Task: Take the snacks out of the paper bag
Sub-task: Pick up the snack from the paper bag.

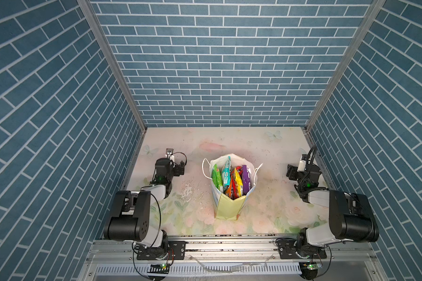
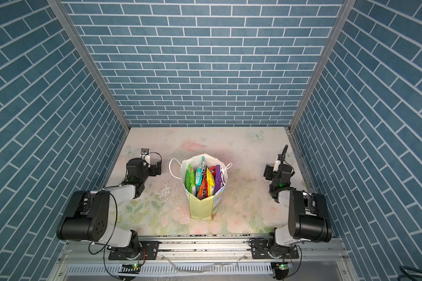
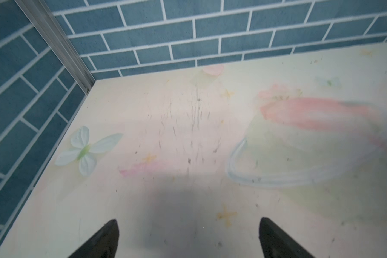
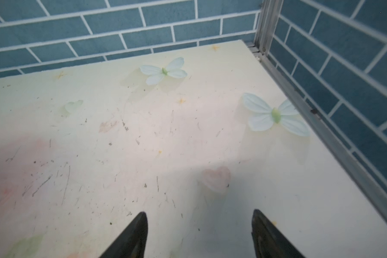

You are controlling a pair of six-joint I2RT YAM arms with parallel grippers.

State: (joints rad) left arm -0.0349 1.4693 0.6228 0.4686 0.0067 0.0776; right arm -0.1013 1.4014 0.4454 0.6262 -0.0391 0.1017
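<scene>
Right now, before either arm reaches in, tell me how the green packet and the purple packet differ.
Colour: the green packet is bright green with a red-and-yellow logo; the purple packet is purple with pale markings.
Place: the green packet stands at the left-arm end of the row, the purple packet at the right-arm end.
Shared: both stand on edge inside the paper bag, untouched.

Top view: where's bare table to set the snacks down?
Bare floral tabletop runs from the tall pale paper gift bag back to the blue brick wall, and along both flanks. Crowded inside the bag: glossy snack packets.
</scene>
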